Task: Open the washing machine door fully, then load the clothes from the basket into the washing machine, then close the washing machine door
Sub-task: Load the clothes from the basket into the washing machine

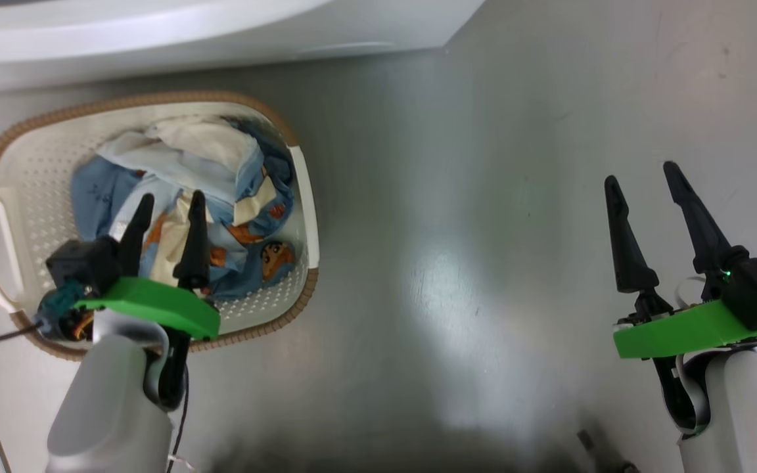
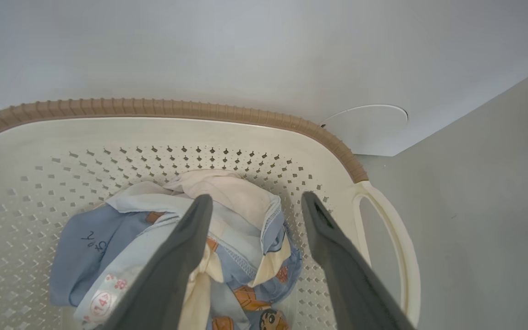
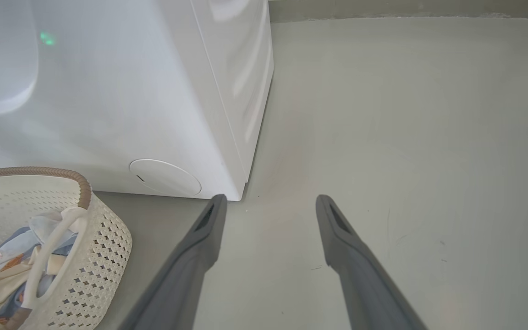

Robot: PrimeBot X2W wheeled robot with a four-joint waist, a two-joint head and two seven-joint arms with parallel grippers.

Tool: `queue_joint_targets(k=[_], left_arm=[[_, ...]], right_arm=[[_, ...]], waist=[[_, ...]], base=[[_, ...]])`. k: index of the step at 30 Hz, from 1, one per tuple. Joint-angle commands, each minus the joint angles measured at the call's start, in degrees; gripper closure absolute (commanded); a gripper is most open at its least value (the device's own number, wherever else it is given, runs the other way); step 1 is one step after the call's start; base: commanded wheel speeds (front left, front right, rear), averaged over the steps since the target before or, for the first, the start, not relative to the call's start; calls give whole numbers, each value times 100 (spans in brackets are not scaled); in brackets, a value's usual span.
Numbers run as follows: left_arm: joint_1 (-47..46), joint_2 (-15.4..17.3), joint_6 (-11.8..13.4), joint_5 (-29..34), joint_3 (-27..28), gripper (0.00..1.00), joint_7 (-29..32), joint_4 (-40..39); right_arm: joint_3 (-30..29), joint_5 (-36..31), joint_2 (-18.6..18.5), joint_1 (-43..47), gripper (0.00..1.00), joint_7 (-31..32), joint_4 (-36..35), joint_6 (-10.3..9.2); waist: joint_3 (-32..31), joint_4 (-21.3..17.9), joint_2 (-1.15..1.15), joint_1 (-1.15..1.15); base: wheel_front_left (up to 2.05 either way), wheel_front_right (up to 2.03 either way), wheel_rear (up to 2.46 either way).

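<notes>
**Head view.**
- The basket (image 1: 155, 98) stands on the floor (image 1: 483, 263), just in front of the washing machine (image 1: 155, 39). Its long axis runs across the picture.
- The clothes (image 1: 207, 157) lie heaped inside it, blue and cream.
- My left pincer (image 1: 171, 194) is over the heap with its fingers pointing toward the machine, so the load lies directly beneath and just ahead of it. The jaws are spread and hold nothing.
- My right pincer (image 1: 639, 172) is well apart to the right, over bare floor, also spread wide and empty.
- I judge the left arm far the nearer for the pick.

**Left wrist view.**
- The left pincer (image 2: 255, 196) has one finger over the folded clothes (image 2: 236, 192) and the other over the basket's perforated wall (image 2: 108, 137) on the handle side.
- The heap sits a little off-centre toward the first finger.
- I cannot tell whether either tip touches the fabric.
- I judge that the next move calls for a drop straight down, then a close.

**Right wrist view.**
- The right pincer (image 3: 271, 197) is wide apart with nothing between its fingers, aimed at the floor past the machine's corner (image 3: 241, 192).
- The basket (image 3: 99, 238) lies off to its lower left, below the round service flap (image 3: 165, 176).
</notes>
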Motion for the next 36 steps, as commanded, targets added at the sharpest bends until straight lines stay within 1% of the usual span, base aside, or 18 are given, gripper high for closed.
queue_joint_targets(k=[1, 6, 11, 16, 22, 28, 36], left_arm=[[18, 212, -16, -86, 108, 0, -23, 18], [-288, 309, -16, -293, -69, 0, -23, 426], [-535, 390, -16, -441, -130, 0, -23, 837], [-760, 400, -16, -580, -137, 0, -23, 1241], [-969, 422, -16, -717, -141, 0, -23, 1545], [-1244, 504, -16, -883, -181, 0, -23, 1937], [-1684, 580, -16, -1315, -337, 0, -23, 2520]], right_arm=[[114, -51, 35, 81, 0, -68, -160, 9], [97, -64, 70, 49, 0, -68, -210, 9], [97, -59, 103, 36, 0, -68, -227, 9], [104, -65, 129, 30, 0, -68, -244, 9], [111, -66, 141, 14, 0, -68, -266, 9], [118, -72, 152, 22, 0, -68, -290, 9], [109, -60, 175, 39, 0, -68, -334, 9]], waist=[[194, -46, 0, 0], [378, -96, 0, 0], [510, -155, 0, 0], [599, -194, 0, 0], [668, -232, 0, 0], [755, -283, 0, 0], [878, -382, 0, 0]], base=[[0, 0, 0], [0, 0, 0], [0, 0, 0], [0, 0, 0], [0, 0, 0], [0, 0, 0], [0, 0, 0]])
